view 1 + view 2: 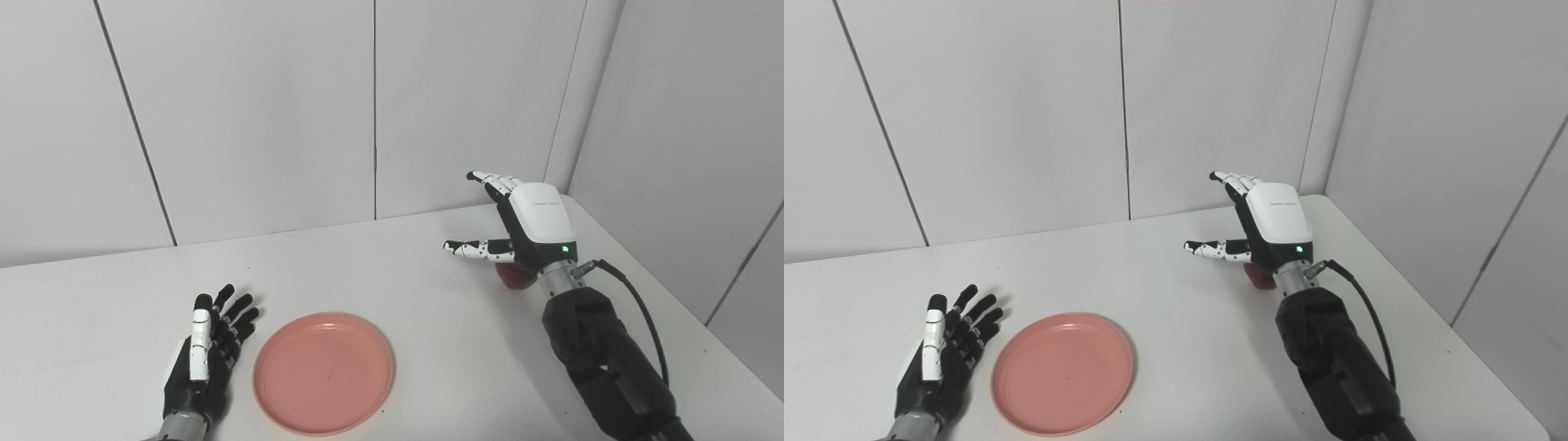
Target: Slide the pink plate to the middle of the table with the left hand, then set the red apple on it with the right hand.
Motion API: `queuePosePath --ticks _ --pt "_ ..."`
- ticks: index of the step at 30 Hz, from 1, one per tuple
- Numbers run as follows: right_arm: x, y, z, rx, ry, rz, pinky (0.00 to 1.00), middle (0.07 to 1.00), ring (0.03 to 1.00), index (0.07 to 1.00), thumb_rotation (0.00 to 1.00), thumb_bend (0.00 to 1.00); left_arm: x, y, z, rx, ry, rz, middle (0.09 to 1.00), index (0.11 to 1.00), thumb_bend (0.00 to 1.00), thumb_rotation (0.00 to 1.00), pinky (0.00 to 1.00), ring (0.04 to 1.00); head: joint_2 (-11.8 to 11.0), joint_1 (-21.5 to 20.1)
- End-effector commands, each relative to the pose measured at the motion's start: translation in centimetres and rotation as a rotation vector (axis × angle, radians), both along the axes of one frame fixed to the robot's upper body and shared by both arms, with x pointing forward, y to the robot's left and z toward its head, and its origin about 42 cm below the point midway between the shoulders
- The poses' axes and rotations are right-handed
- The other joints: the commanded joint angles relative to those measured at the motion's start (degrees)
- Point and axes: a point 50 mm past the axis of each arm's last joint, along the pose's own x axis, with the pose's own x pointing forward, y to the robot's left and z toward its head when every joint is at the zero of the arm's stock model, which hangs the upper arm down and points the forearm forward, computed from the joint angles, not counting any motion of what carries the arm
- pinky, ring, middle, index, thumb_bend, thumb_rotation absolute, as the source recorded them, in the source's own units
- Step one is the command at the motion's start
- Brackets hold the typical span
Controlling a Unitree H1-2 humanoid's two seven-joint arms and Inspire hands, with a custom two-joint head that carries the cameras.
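On the white table (429, 269), the left hand (205, 361) rests near the front edge with its fingers spread apart and holding nothing, just beside the left rim of the pink plate (323, 372). The plate lies flat toward the front of the table, slightly left of centre, with nothing on it. Well to the right, the right hand (527, 229) hovers with fingers and thumb stretched wide and gripping nothing, directly above the red apple (513, 277), which sits on the table mostly hidden beneath the palm and wrist.
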Motion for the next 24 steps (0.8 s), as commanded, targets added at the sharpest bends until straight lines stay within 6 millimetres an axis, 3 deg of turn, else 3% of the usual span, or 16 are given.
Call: queuePosePath --ticks 1,8,19,24 --pt "1.2 -0.9 2.9 -0.061 -0.049 -0.039 0.73 0.786 0.778 0.777 0.63 0.96 -0.4 0.0 -1.5 -0.004 0.075 -0.007 0.894 0.93 0.62 1.0 0.94 0.879 0.01 0.08" --pt "1.9 -2.5 2.2 -0.159 0.029 -0.08 0.74 0.772 0.769 0.762 0.68 0.94 -0.5 0.2 -1.5 0.004 0.072 -0.013 0.892 0.932 0.62 1.0 0.93 0.879 0.14 -0.23" --pt "2.4 -4.9 2.0 -0.104 0.067 -0.11 0.62 0.721 0.708 0.73 0.66 0.93 -0.5 0.1 -1.3 -0.004 0.074 -0.014 0.887 0.924 0.63 0.98 0.92 0.881 0.32 -0.14" --pt "2.2 -5.4 1.5 -0.082 0.098 -0.126 0.63 0.727 0.71 0.734 0.66 0.91 -0.5 0.1 -1.2 0.007 0.071 -0.015 0.884 0.917 0.62 0.99 0.92 0.879 0.38 -0.23"
